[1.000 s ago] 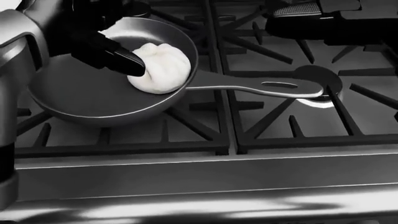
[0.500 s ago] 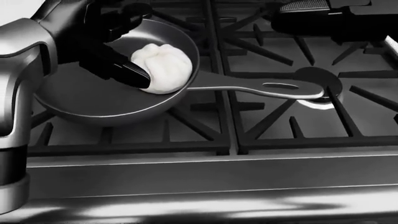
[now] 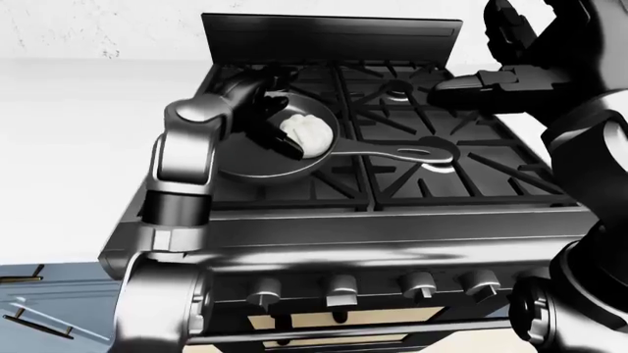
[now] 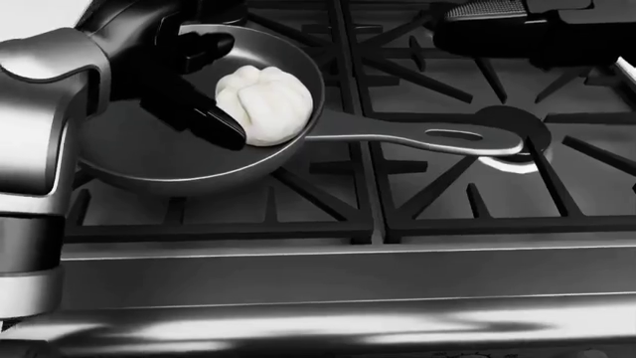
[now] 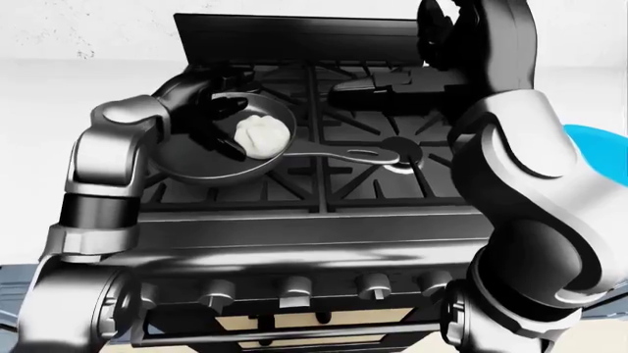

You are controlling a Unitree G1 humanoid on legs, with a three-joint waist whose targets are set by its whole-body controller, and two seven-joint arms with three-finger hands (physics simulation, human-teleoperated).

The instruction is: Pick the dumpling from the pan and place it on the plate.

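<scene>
No text, label, brand or number can be read anywhere, not even by the stove's knobs [image 3: 339,288].

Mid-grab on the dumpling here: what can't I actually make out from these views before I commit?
- Plate: only a blue sliver at the right edge of the right-eye view, hidden behind the right arm; absent from the other views.
- Left hand grip: its far side on the dumpling blends black into the pan, so closure is unclear.
- Right hand: cut off by the head view's top edge; finger pose is unreadable, black against the stove.
</scene>
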